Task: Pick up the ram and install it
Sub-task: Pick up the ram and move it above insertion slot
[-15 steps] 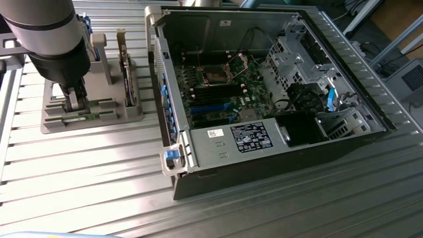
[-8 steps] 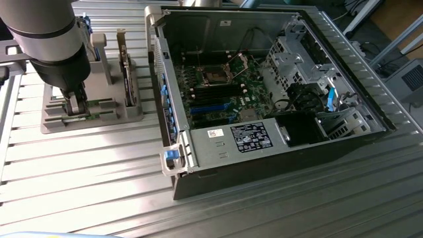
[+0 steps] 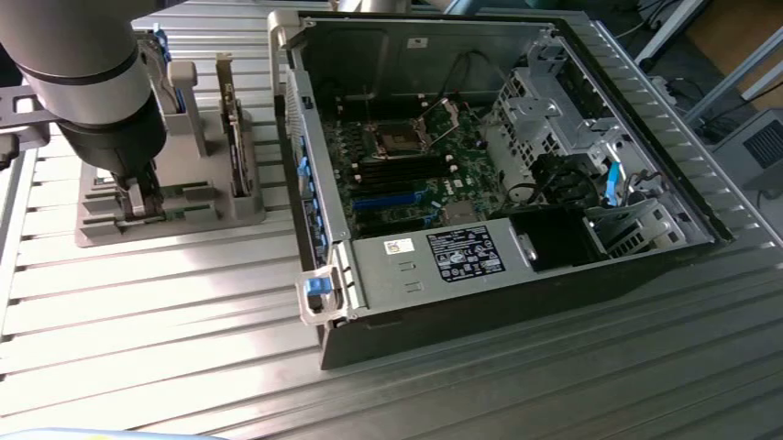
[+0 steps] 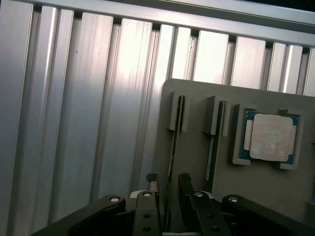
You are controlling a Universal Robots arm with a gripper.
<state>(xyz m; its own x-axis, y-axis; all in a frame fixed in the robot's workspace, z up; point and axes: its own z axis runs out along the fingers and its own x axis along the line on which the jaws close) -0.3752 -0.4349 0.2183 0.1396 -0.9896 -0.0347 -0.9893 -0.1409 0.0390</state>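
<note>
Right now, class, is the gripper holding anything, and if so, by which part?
Nothing is held. The gripper stands open, one finger on each side of a ram stick standing in the grey holder, without clamping it.

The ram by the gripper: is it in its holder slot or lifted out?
In its slot: the ram stands on edge in the grey holder, the open gripper straddling it.

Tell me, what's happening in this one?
A robot arm's tool hangs low over a grey holder beside the open computer case. The tool is open and straddles the ram, which stands on edge in its slot, not yet lifted. Its twin stands in the next slot.
</note>
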